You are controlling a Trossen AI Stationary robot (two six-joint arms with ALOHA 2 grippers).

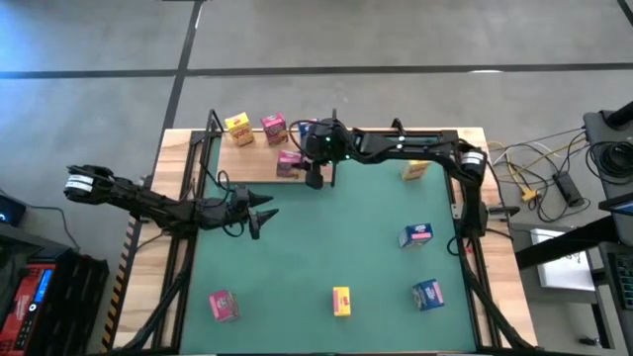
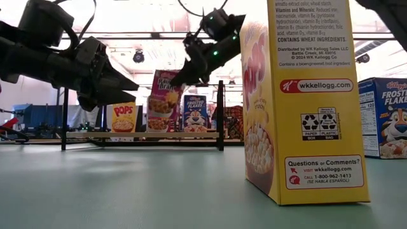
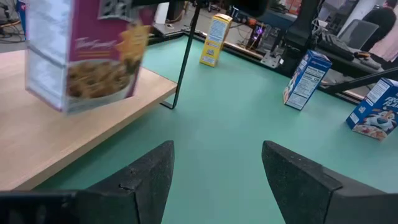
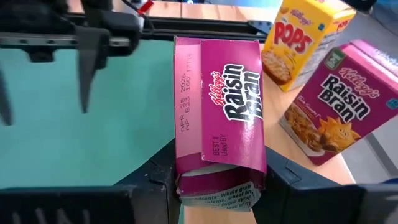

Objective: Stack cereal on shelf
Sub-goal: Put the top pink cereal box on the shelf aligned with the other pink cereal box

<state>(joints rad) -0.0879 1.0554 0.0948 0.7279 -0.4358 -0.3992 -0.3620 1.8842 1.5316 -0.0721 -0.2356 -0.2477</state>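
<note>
Your right tool (image 4: 217,180) was clamped on a pink box (image 4: 219,106) of Raisin Bran, holding it over the front edge of the shelf (image 1: 259,150), next to the boxes already there. From the side, the box (image 2: 164,95) looked to hang a little above the board rather than rest on it. Your left tool (image 1: 259,213) waited over the tabletop (image 1: 326,237) near the shelf's left end, its fingers (image 3: 146,177) well apart and holding nothing.

The main risk, as I judged it, was the release: if you opened while the box was tilted or off the board, it could tip forward off the edge or fall against its neighbours. The second pink box (image 4: 333,106) and the yellow Pops box (image 4: 301,37) stood close by, so a sideways nudge from the fingers could topple them.

The shelf held three standing boxes: a yellow one (image 1: 238,128), a pink one (image 1: 274,126) and a blue one (image 2: 195,113) largely hidden under the right arm from above. Five boxes remained on the tabletop: two yellow, two blue and one pink.
</note>
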